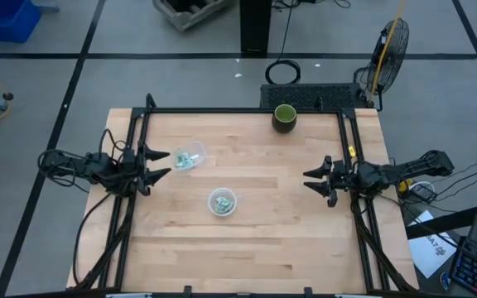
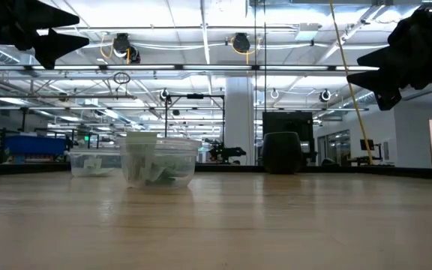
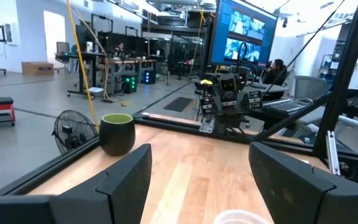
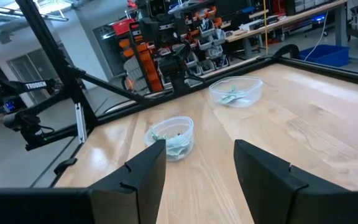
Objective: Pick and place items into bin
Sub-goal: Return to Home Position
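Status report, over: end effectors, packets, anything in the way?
Left end effector open, empty, table's left edge. Right end effector open, empty, right edge. Packets inside both clear cups, none loose in view. Green mug far off, nothing obstructing.

High view looks straight down on the table (image 1: 247, 240); low view skims level across it. Wrist views face inward from opposite sides; right wrist and low share the upright cup (image 2: 158, 161).

Two matte black jointed arms: the left arm (image 1: 89, 163) at the frame's left edge, the right arm (image 1: 396, 172) at its right. The left hand (image 1: 169, 163) and right hand (image 1: 305, 180) each have two broad, wedge-shaped black fingers (image 3: 126, 177). Thin dark cables (image 1: 470, 175) trail outward. White lettering (image 4: 40, 85) marks a separate arm outside the table frame.
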